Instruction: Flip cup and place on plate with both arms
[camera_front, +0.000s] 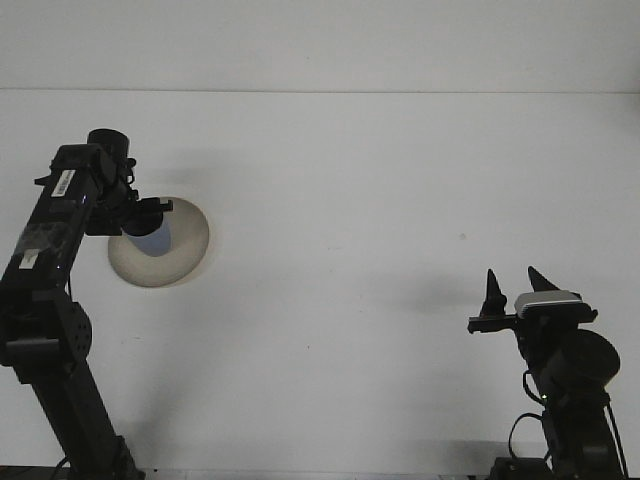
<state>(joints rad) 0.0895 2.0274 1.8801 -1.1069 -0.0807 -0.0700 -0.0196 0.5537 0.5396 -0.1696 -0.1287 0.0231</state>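
Note:
A beige round plate (180, 250) lies on the white table at the left. A small pale blue-white cup (154, 240) sits over the plate's left half. My left gripper (143, 222) reaches down onto the cup from the upper left and stays shut on it; its dark body hides the cup's upper part. Whether the cup's base touches the plate I cannot tell. Far away at the lower right, my right gripper (518, 288) points upward, open, with nothing between its fingers (492, 292).
The black left arm (50, 260) rises along the left edge of the table. The right arm's base and its camera housing (560, 340) stand at the lower right corner. White tabletop stretches between the two arms.

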